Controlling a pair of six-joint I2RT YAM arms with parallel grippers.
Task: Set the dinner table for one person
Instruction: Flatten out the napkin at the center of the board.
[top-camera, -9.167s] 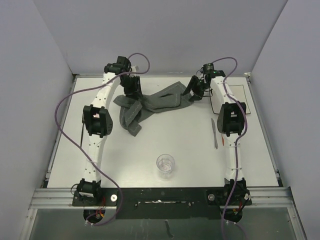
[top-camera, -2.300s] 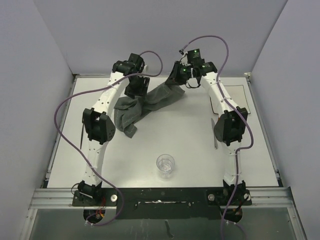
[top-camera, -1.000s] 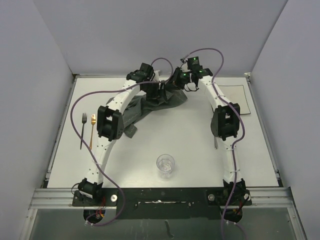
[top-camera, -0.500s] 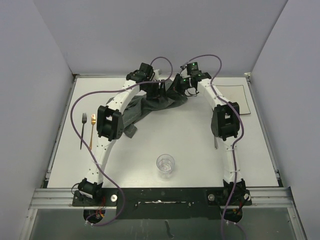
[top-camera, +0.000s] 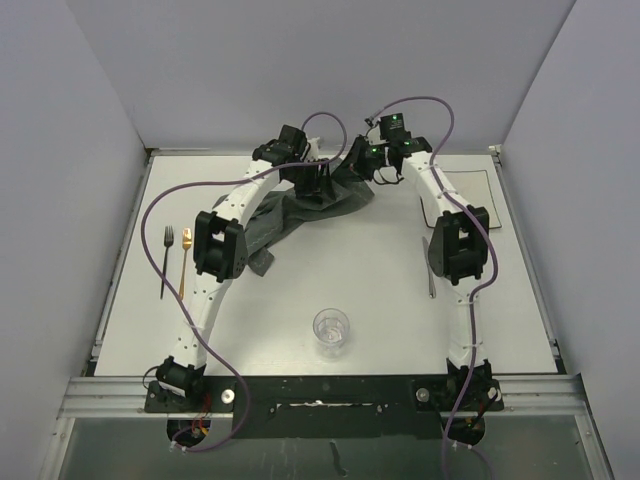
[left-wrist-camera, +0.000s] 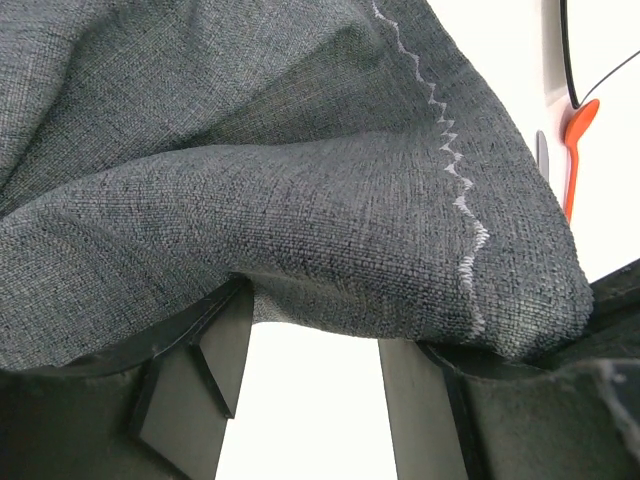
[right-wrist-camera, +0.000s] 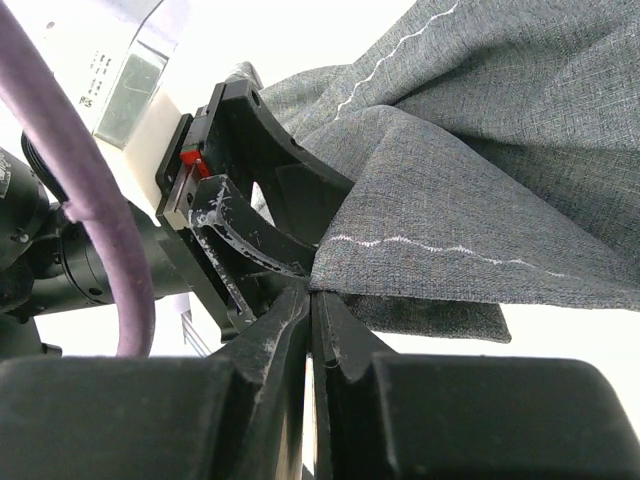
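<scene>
Top external view, nearest first: both arm bases sit bolted at the near edge of the white bench (top-camera: 380, 300), which spreads wide under everything else, with a thin metal rim round it. Just beyond the bases, about midway between them, a clear glass (top-camera: 331, 329) stands upright on the bare top. To the left, beside the left arm, a dark fork (top-camera: 166, 262) and a gold-coloured utensil (top-camera: 184, 264) lie side by side, close but apart. To the right a knife (top-camera: 431, 278) lies lengthwise, partly hidden under the right arm.

Farther on, a dark grey placemat (top-camera: 285, 215) lies crumpled left of centre. Its near part is on the bench and its far part rises toward the two claws, which meet close together at the far middle. The left claw (top-camera: 318, 184) is released. In the left wrist view its fingers (left-wrist-camera: 200, 385) stand parted with white bench showing between them, and a stitched fold of the placemat lies across their tips. The right claw (top-camera: 362, 163) is clenched on the placemat. In the right wrist view its two fingers (right-wrist-camera: 270, 350) are pressed together with an edge of the cloth nipped at their tips, and the left claw is just beside them. At the far right a square white plate (top-camera: 480, 195) with a thin dark rim lies flat, partly behind the right arm.
</scene>
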